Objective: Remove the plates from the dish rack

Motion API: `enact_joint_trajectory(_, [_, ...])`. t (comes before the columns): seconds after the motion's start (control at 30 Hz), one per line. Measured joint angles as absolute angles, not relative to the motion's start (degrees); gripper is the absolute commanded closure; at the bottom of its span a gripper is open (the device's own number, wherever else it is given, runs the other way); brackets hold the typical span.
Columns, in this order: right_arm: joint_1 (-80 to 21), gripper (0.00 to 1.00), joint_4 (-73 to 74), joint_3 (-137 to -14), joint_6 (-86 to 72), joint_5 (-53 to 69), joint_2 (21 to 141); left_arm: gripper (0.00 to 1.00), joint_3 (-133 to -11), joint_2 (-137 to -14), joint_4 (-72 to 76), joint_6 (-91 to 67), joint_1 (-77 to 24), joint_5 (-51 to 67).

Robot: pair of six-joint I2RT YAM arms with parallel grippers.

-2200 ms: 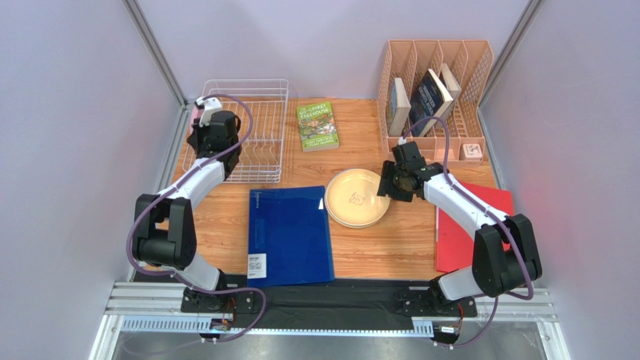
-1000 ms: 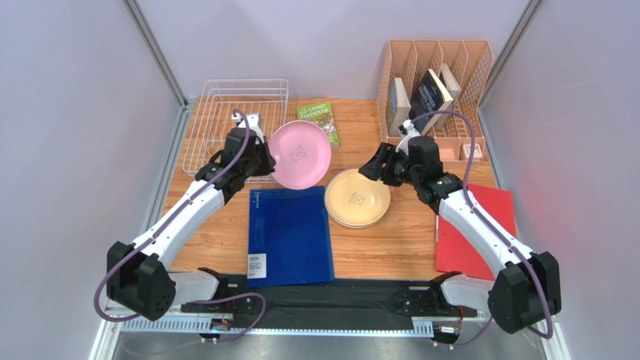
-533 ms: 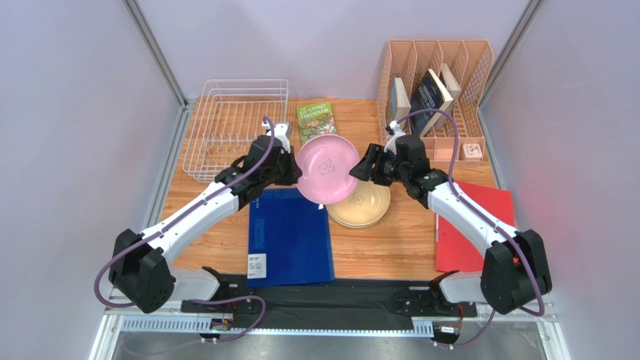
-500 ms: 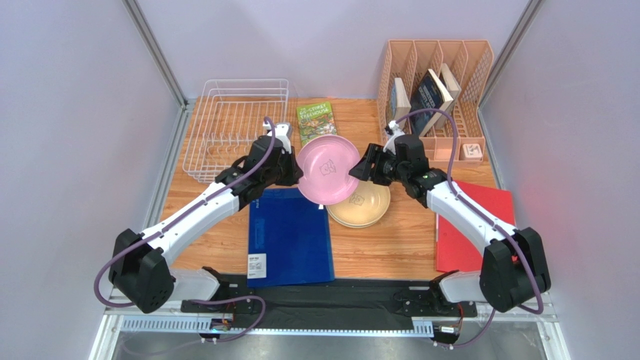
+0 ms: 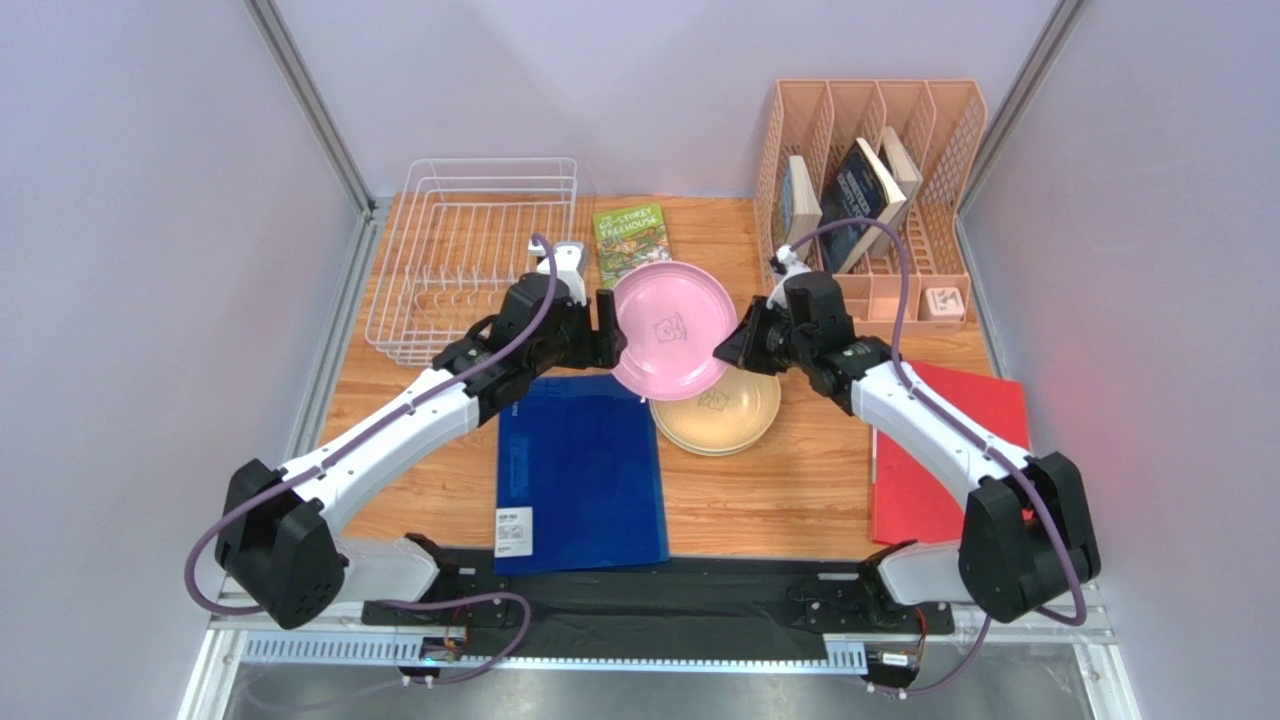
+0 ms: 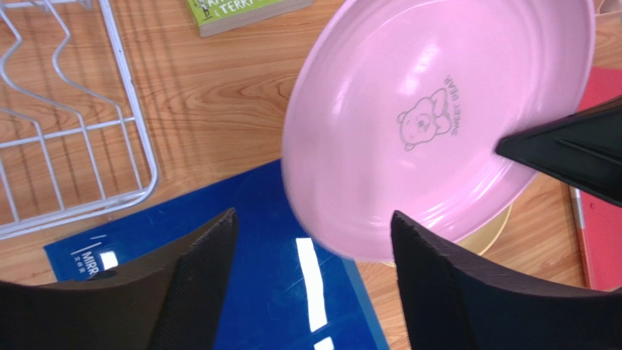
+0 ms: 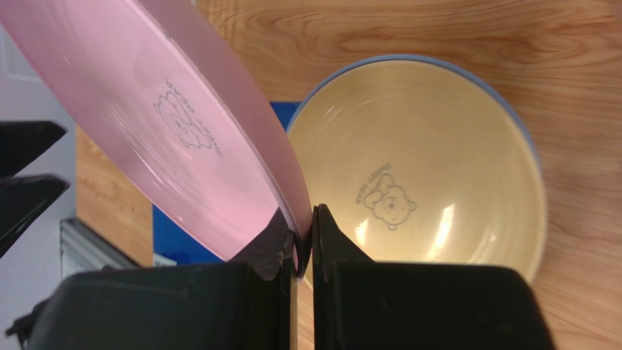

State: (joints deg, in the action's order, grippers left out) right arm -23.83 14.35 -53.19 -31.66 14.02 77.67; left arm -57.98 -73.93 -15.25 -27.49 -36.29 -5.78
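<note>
The pink plate (image 5: pixel 676 327) hangs tilted above the table between both arms. My right gripper (image 5: pixel 736 342) is shut on its right rim; in the right wrist view the fingertips (image 7: pixel 303 233) pinch the pink plate's (image 7: pixel 168 124) edge. My left gripper (image 5: pixel 601 338) is open at the plate's left side, its fingers (image 6: pixel 431 277) spread wide and clear of the pink plate (image 6: pixel 438 124). Below lies a pale yellow plate (image 7: pixel 416 182) stacked on a light blue plate (image 7: pixel 517 120). The white wire dish rack (image 5: pixel 473 255) at the back left holds no plates.
A blue folder (image 5: pixel 579 465) lies flat at front centre, a red folder (image 5: pixel 939 450) at front right. A green book (image 5: pixel 634 248) lies behind the plates. A peach lattice organiser (image 5: pixel 872 165) with books stands at the back right.
The pink plate travelled right from the rack in my left gripper. My right gripper then shut on its rim, and my left gripper opened and let go.
</note>
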Motion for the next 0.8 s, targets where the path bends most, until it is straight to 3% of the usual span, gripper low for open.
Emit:
enact_joint_trajectory(0.23, [-21.5,0.98,24.4,-52.8,-31.7,4.6,73.3,0.00,-57.3,-71.2,-15.5,-24.0,-36.8,-14.9])
enact_joint_trajectory(0.57, [-21.3,0.92,32.7,-50.7,-31.9,1.0,73.3,0.00,-51.9,-61.8,-14.8,-18.7,-36.7,-27.2])
enact_joint_trajectory(0.67, [-21.3,0.87,33.8,-50.6,-32.0,0.9,73.5,0.00,-50.9,-60.2,-14.5,-18.0,-36.7,-28.7])
enact_joint_trajectory(0.8, [-21.3,0.70,33.8,-50.6,-32.3,1.1,74.1,0.00,-50.5,-59.6,-14.3,-17.5,-36.7,-29.6])
